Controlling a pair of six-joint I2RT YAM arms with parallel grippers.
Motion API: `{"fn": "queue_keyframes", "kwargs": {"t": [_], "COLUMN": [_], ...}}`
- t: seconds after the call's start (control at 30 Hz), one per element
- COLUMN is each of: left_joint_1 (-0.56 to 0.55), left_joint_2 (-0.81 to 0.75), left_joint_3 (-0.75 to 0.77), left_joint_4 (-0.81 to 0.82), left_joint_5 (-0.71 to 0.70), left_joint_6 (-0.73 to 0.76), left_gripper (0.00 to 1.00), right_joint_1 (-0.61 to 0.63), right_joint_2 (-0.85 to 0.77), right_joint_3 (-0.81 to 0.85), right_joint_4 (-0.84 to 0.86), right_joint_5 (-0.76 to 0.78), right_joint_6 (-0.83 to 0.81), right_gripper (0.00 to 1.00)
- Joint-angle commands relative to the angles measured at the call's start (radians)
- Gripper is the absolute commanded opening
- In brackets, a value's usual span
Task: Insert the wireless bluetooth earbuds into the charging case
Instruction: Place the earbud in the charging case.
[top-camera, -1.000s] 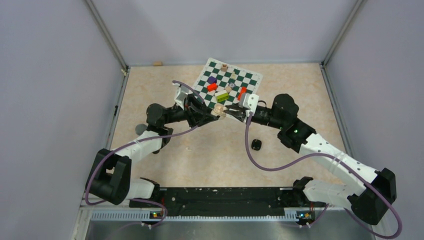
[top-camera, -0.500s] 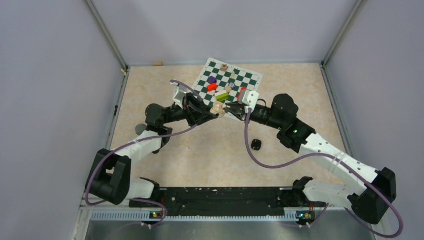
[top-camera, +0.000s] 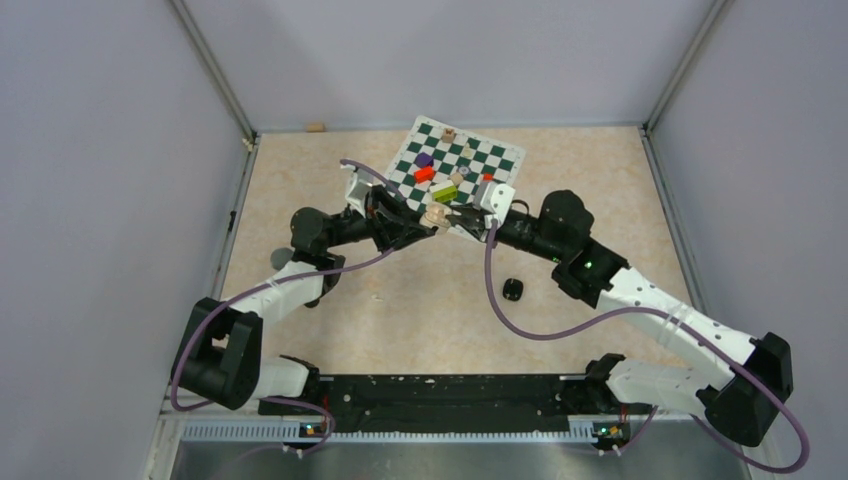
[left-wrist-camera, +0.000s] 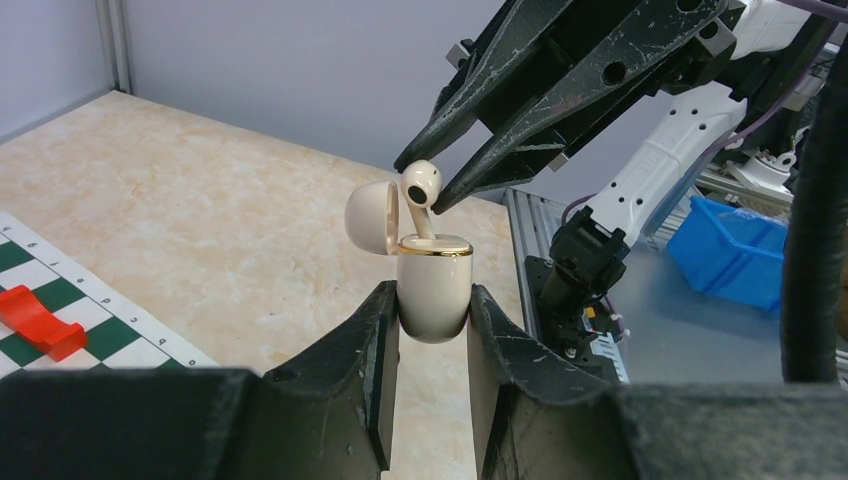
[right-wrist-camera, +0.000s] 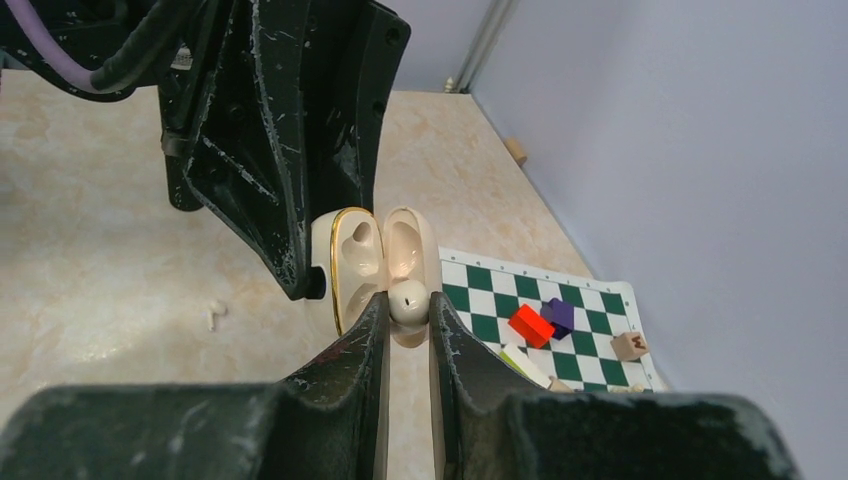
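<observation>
Overhead view looks down; both wrist views closely face the charging case (left-wrist-camera: 433, 290).

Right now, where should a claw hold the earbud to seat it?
Pinch the earbud by its round head, from above the charging case, as the right claw does: its stem points down into the open case, and the lid is hinged aside.
</observation>
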Motion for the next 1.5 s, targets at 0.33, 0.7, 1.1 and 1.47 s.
{"fn": "queue_keyframes", "kwargs": {"t": [0.33, 0.7, 1.1, 1.47], "left_joint_1": [0.008, 0.014, 0.014, 0.024], "left_joint_2": [-0.045, -0.040, -0.047, -0.103], "left_joint_3": [0.017, 0.022, 0.024, 0.026], "left_joint_4": [0.066, 0.069, 0.101, 0.207], "left_joint_5": [-0.006, -0.001, 0.038, 0.115], "left_joint_6": [0.001, -0.002, 0.003, 0.005], "left_gripper": [0.00, 0.00, 0.00, 0.00], "right_joint_1": [0.012, 0.011, -0.029, -0.108], "right_joint_2": [-0.004, -0.024, -0.073, -0.117], "right_joint_3": [0.047, 0.091, 0.194, 0.150], "right_joint_4": [-0.071, -0.107, -0.162, -0.111], "right_joint_5": [-0.139, -0.147, -0.101, -0.048], "right_joint_6": [-0.046, -0.009, 0.046, 0.117], "right_gripper": [0.18, 0.38, 0.58, 0.89]}}
